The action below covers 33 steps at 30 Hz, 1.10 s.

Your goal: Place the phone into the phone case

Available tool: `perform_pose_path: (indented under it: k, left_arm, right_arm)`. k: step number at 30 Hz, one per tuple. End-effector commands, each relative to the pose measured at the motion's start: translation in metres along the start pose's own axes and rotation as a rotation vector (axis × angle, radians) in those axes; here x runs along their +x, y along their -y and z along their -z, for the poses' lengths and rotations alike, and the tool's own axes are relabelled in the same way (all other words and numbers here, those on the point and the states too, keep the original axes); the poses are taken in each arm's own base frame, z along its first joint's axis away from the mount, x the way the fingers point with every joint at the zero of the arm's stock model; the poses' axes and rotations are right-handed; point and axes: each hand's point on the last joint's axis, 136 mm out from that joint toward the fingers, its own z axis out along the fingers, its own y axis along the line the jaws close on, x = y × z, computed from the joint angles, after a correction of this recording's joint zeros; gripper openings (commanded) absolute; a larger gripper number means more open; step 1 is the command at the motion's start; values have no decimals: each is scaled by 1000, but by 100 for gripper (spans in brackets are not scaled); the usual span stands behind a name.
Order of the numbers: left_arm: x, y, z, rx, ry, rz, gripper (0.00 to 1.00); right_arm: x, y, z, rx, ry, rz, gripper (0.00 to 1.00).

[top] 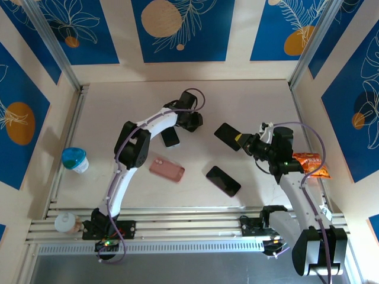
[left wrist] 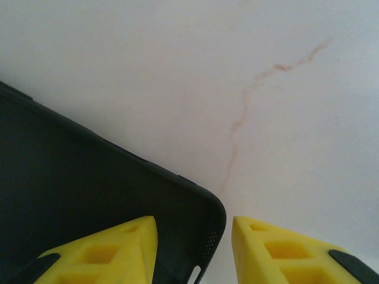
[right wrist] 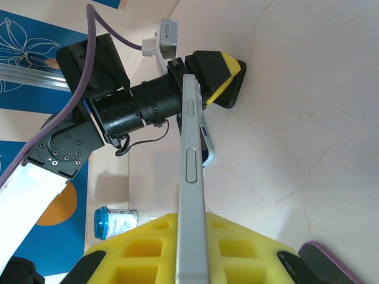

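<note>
slim silver-edged phone [right wrist: 190,177], clenched edge-on in right gripper [top: 241,141], at 3 o'clock of matte black rubbery case [left wrist: 89,195], left gripper [left wrist: 194,236] astride its rounded corner, grip unclear, three phones, two cases, one spare phone [top: 223,180] glossy black, pink case [top: 166,170] at 6 o'clock

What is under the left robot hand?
A black phone case lies on the table under the left gripper. One finger is over it, the other over bare table. The gripper hides its far end.
</note>
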Motion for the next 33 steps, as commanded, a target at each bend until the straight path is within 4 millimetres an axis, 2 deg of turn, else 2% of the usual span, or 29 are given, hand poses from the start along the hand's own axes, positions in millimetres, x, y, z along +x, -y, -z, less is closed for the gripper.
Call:
perform_pose_path:
  k: [1,7,10,13,16,19,23,25,28,33]
  left_arm:
    - [45,21,4,53,-109,23,39]
    - [78,47,13,164,-104,179,38]
    - [84,61,19,221,-82,247,38]
    - [78,75,27,296,-43,306,38]
    - [54,80,45,343,19,319,38]
    - [29,66,65,351,76,310,39]
    - [-3,25,83,305,144,294,40]
    - [-15,7,86,281,165,271,42]
    - [-25,-13,80,240,158,239,44]
    - [-30,-29,60,224,130,215,45]
  right_arm:
    - [6,3,7,13,3,-9,0]
    - [9,13,13,59,4,-30,0]
    - [6,16,15,67,10,-47,0]
    - [4,16,16,70,13,-55,0]
    - [7,15,11,47,-16,-76,0]
    - [16,15,1,46,-48,-87,0]
    - [25,12,-14,73,-58,-61,0]
    - [30,11,-24,74,-72,-69,0]
    - [34,8,-42,82,-79,-56,0]
    - [31,0,-74,60,-78,-64,0]
